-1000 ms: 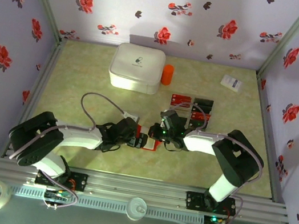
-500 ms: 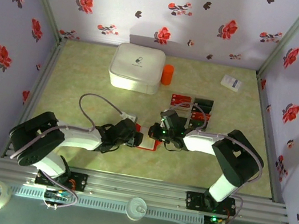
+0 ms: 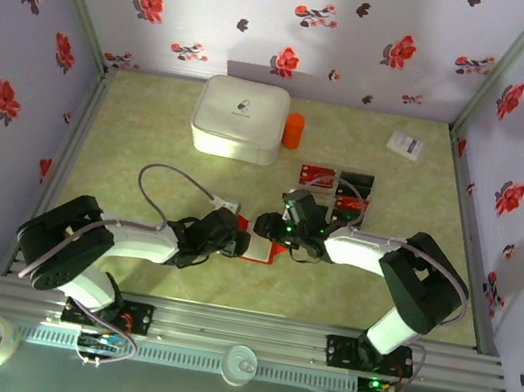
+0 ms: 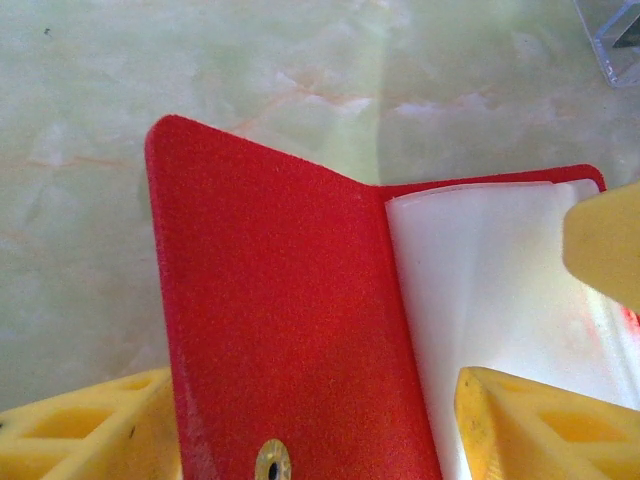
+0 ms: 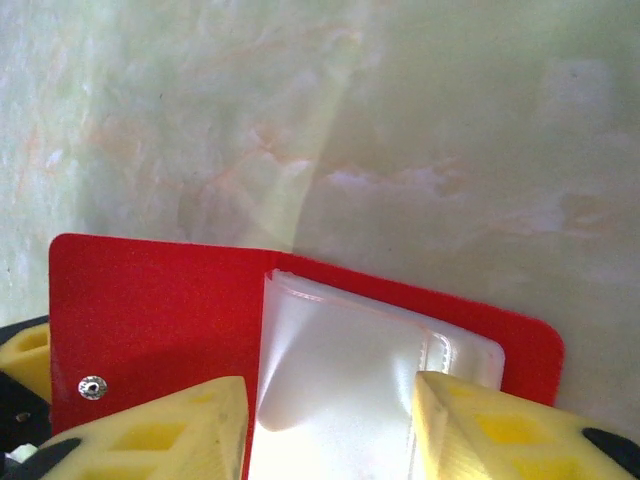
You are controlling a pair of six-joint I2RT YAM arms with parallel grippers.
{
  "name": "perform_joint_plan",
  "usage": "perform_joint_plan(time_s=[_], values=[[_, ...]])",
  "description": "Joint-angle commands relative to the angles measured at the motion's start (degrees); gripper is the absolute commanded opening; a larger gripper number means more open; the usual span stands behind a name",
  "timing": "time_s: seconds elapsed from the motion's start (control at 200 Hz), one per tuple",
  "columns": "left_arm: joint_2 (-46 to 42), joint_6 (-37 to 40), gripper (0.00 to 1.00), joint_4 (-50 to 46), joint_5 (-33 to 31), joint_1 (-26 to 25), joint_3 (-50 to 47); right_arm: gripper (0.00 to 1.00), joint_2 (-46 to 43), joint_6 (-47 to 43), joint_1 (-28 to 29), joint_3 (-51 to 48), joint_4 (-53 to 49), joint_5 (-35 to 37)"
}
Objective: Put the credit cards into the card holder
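The card holder (image 3: pixel 269 251) lies open between both grippers, its red cover (image 4: pixel 260 280) to the left and its whitish plastic sleeves (image 5: pixel 340 360) to the right. My left gripper (image 4: pixel 312 385) is partly shut across the red cover, with one yellow finger at its left edge and the other over the sleeves. My right gripper (image 5: pixel 330 388) stands open, its fingers straddling the sleeves with nothing held. In the top view the left gripper (image 3: pixel 236 242) meets the holder from the left and the right gripper (image 3: pixel 264 228) from above right. Credit cards lie behind them: a red one (image 3: pixel 317 175), a black one (image 3: pixel 356 181) and another (image 3: pixel 347 204).
A big white rounded box (image 3: pixel 240 118) and an orange cylinder (image 3: pixel 294 130) stand at the back. A small white box (image 3: pixel 407 145) lies at the back right. One finger of the right gripper (image 4: pixel 605 240) shows at the right edge of the left wrist view.
The right gripper has gone from shut to open over the sleeves. The left gripper has narrowed onto the red cover. Both arms have barely shifted.
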Motion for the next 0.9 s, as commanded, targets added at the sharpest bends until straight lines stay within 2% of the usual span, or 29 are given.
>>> perform_joint_plan(time_s=[0.0, 0.095, 0.16, 0.305, 0.415, 0.68, 0.895], values=[[2.19, -1.08, 0.69, 1.22, 4.88, -0.59, -1.07, 0.5, -1.87, -0.66, -0.47, 0.44, -2.07, 0.64], [2.12, -1.09, 0.69, 1.19, 4.85, -0.6, -1.06, 0.46, -2.02, -0.91, -0.6, 0.33, -2.09, 0.56], [1.84, -1.08, 0.71, 1.04, 4.91, -0.61, -1.05, 0.38, -1.95, -1.01, -0.7, 0.32, -2.17, 0.56], [0.52, -1.25, 0.8, 0.83, 4.84, -0.56, -0.88, 0.22, -1.34, -1.37, -0.81, 0.29, -2.59, 0.71], [-0.56, -1.16, 0.87, 0.35, 4.84, -0.54, -0.42, 0.14, -0.78, -1.61, -0.99, 0.28, -3.03, 0.97], [-1.32, 0.34, 0.99, -2.17, 4.84, -0.61, 1.2, 0.09, 1.54, -1.81, -1.08, 0.63, -3.04, 0.1], [-0.74, 2.62, 1.0, -6.58, 2.95, -1.2, 3.3, 0.07, 3.56, -1.46, -0.8, 1.35, -2.17, -1.89]])
